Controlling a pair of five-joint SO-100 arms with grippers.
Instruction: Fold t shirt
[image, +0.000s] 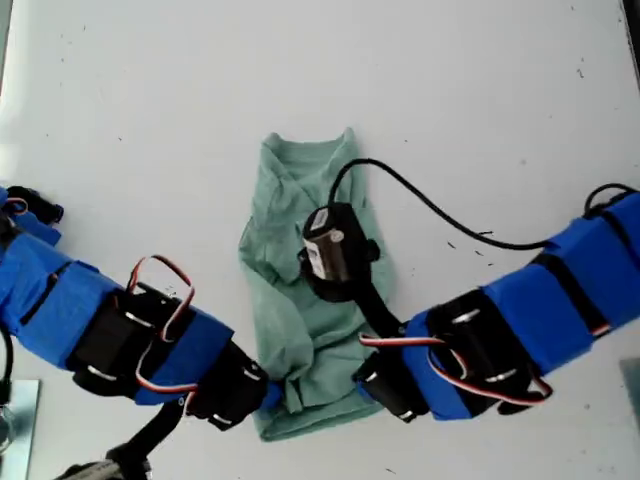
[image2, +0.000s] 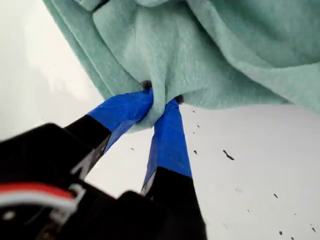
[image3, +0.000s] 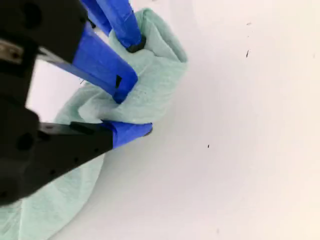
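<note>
Clamped on a pinch of the t shirt (image2: 210, 55), my first gripper (image2: 161, 100) has its blue-taped jaws nearly together with cloth bunched between them at the hem edge. My second gripper (image3: 131, 107) also grips a fold of the same shirt, its jaws closed down on a lump of fabric near a corner; another blue jaw pair shows just behind it, so both grippers seem to sit close together along the same edge, though I cannot match either one to an arm in the exterior view with certainty.

In the exterior view the t shirt (image: 310, 290) lies on the white table (image: 150, 100) as a narrow strip, already folded lengthwise, its long axis running from the neckline at the far end toward the near edge where the two arms meet. The free length stretches away from both grippers, so the next fold likely carries the held hem up toward the collar.

A black wrist camera (image: 335, 250) and its cable (image: 440, 215) hang over the middle of the shirt, and could snag the cloth.
</note>
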